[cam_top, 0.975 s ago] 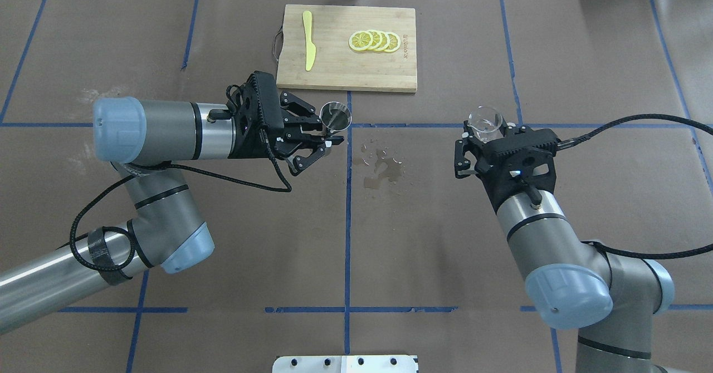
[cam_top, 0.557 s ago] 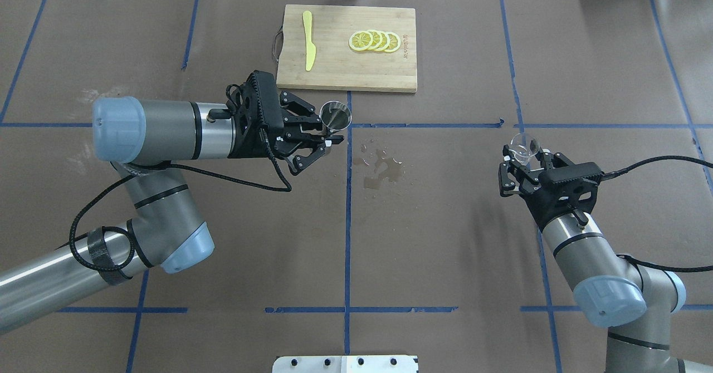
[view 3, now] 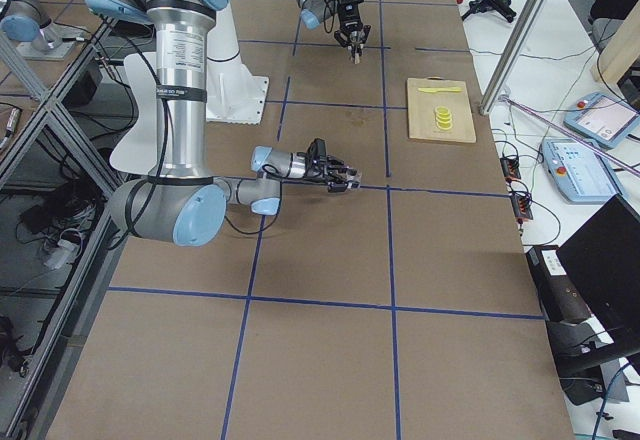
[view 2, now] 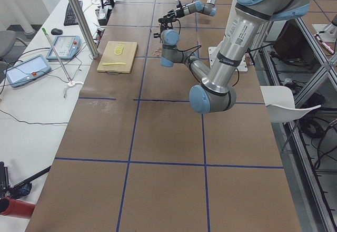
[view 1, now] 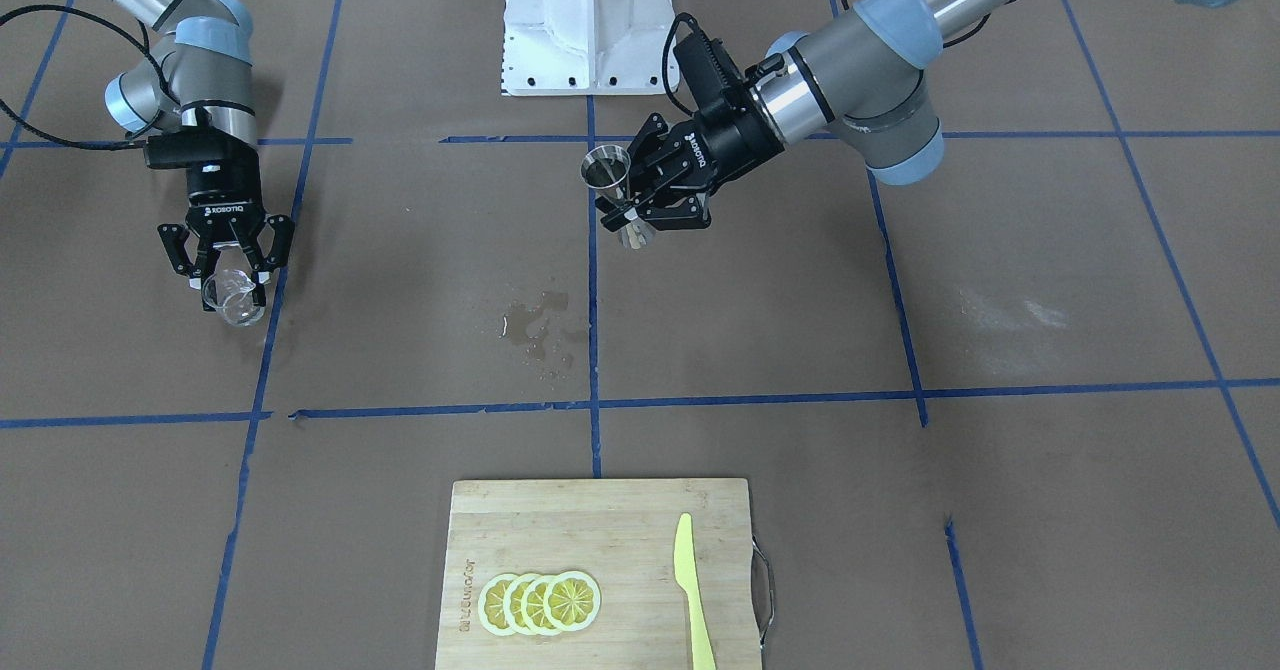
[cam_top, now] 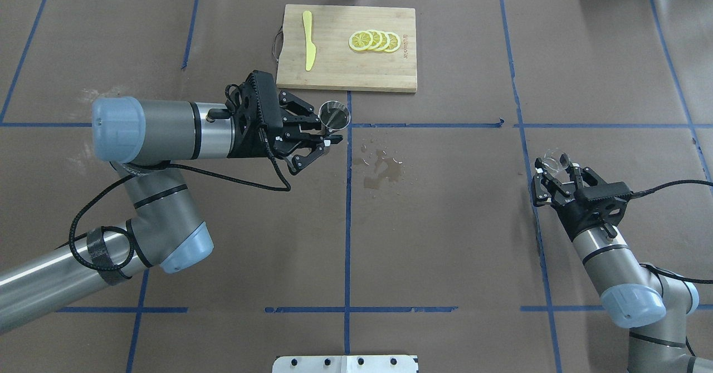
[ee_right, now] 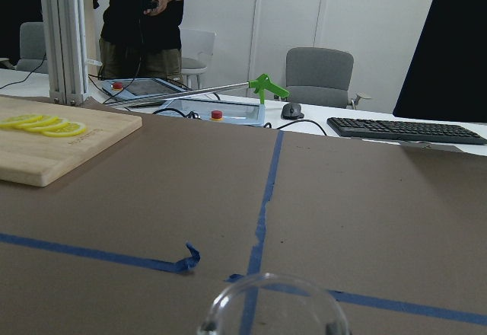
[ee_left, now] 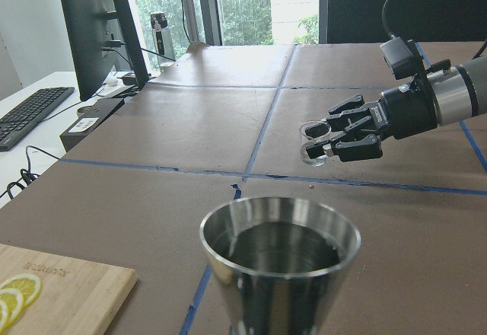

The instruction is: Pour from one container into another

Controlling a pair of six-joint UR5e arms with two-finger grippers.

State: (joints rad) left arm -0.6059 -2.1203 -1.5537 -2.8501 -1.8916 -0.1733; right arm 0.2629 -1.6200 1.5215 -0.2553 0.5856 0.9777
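- the pour itself looks done: in the left wrist view the jigger shows a dark liquid level inside its upper cone, and the glass cup looks empty.
- a wet patch lies on the table paper, below and just ahead of the left gripper's fingertips, so i judge that some liquid missed the jigger.
- the left gripper is closed about the jigger's narrow waist. it holds the jigger upright and clear of the table, with the open cone above the fingers and the lower cone below them.
- the right gripper is closed on the glass cup, one finger on either side of its wall, and the cup sits right at the fingertips.
- the cup appears upright and low over the table. i cannot tell whether its base touches the paper.
- the two containers are well apart. from the right gripper the jigger lies far off, out beyond the wet patch, and nothing is lined up for pouring.
- what seems left is to set the cup down and release it, and perhaps to put the jigger down too.
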